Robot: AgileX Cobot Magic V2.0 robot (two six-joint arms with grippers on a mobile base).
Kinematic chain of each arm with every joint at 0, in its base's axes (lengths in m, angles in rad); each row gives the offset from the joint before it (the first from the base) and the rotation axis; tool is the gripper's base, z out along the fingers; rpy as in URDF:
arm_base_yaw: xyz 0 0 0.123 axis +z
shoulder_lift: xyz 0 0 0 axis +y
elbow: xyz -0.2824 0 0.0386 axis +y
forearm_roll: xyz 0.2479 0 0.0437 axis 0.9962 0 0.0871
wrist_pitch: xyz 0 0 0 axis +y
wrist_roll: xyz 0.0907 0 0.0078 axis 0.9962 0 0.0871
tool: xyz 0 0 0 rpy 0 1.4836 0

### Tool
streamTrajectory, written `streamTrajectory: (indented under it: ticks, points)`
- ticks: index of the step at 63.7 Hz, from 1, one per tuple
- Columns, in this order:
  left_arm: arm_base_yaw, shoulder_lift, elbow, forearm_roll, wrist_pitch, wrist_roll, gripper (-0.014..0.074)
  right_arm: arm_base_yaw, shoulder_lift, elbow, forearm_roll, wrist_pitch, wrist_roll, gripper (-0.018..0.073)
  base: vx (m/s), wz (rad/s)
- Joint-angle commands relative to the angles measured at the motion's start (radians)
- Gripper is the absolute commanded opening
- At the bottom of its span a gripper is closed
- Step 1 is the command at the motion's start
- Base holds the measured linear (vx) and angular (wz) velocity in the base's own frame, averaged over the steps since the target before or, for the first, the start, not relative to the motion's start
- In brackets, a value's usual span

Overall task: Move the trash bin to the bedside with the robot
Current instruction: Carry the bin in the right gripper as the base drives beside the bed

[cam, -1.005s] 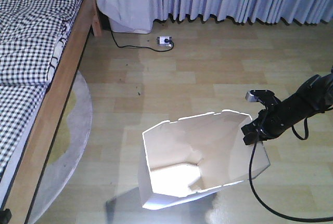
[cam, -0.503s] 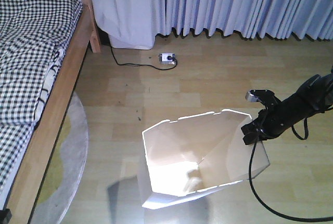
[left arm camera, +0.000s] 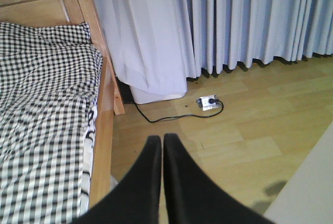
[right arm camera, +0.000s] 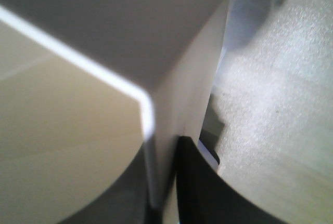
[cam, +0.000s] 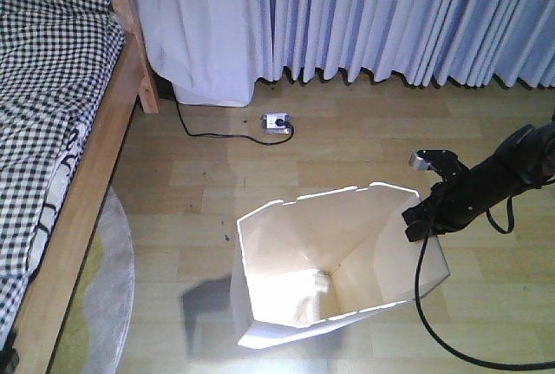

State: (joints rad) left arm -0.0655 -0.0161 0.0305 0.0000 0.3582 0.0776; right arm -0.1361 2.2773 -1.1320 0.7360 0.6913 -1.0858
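Note:
The white trash bin [cam: 299, 248] hangs upright over the wooden floor in the lower middle of the front view, its cream inside showing. My right gripper [cam: 414, 222] is shut on the bin's right rim. In the right wrist view the thin wall [right arm camera: 182, 52] runs between the black fingers [right arm camera: 200, 185] of the right gripper [right arm camera: 165, 148], one inside and one outside. My left gripper [left arm camera: 158, 140] is shut on nothing above the floor. The bed frame [cam: 82, 205] with checkered bedding [cam: 43, 88] lies along the left, roughly a bin's width from the bin.
Grey-blue curtains [cam: 390, 18] hang across the back wall. A white power strip [cam: 277, 121] with a black cable lies on the floor below them. A round grey rug [cam: 108, 305] pokes out from under the bed. The right arm's cable loops down beside the bin.
The front view has advanced toward the curtains: bed, power strip and rug slid down and left in the frame. The bin and right gripper keep their place in the view.

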Motion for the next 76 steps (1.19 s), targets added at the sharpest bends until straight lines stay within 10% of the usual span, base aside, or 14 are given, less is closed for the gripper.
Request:
streamTrajectory:
  ticks: [1,76]
  points:
    - [0.0,-0.02,0.018,0.0,-0.069,-0.005,-0.0007,-0.003,-0.076,-0.018,0.097,0.142,0.0,-0.0003,0.3,-0.01]
    - [0.0,-0.02,0.018,0.0,-0.069,-0.005,-0.0007,-0.003,-0.076,-0.018,0.097,0.142,0.0,-0.0003,0.24,-0.01]
